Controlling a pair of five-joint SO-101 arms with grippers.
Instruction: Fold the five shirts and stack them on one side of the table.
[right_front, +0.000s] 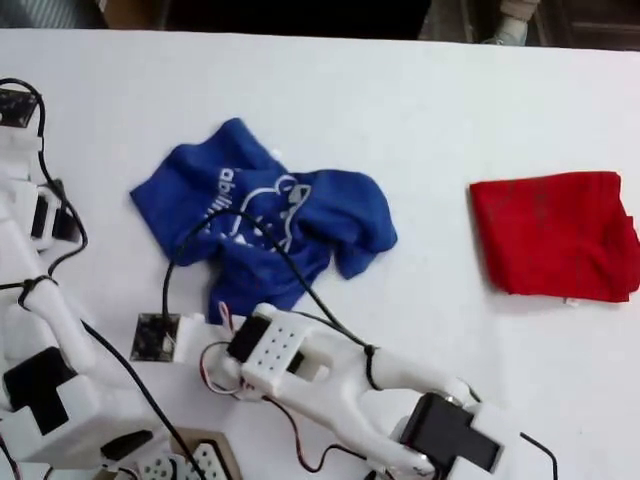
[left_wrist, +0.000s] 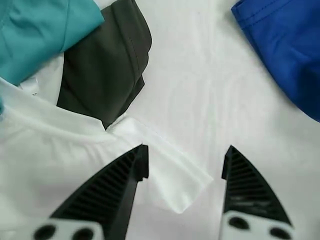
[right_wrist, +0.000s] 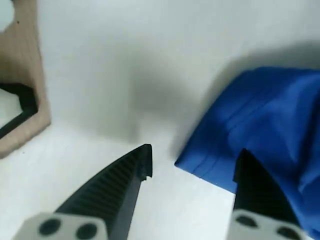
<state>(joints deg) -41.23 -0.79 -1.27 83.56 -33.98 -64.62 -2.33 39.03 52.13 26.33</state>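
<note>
Item 1, left end effector (left_wrist: 185, 172): I see its two black fingers spread apart with nothing gripped. It hovers over the white shirt (left_wrist: 60, 160), and a folded corner of that shirt lies in the gap between the fingers.

Item 2, dark grey shirt (left_wrist: 105, 65): lies just beyond the white shirt and touches its edge. A teal shirt (left_wrist: 40, 30) overlaps the dark grey one on its far side.

Item 3, right end effector (right_wrist: 192, 175): fingers apart, holding nothing. I see it low over the bare table (right_front: 420, 110). The near edge of the blue shirt (right_wrist: 265, 120) lies against one finger, while the other finger stands over white table surface.

Item 4, blue shirt, high view (right_front: 265, 225): crumpled and unfolded at centre-left of the table, with a white print facing up.

Item 5, red shirt (right_front: 555, 235): folded into a rough rectangle at the right side of the table, well apart from the blue one.

Item 6, tan board (right_wrist: 25, 75): near the right end effector, on the side away from the blue shirt.
</note>
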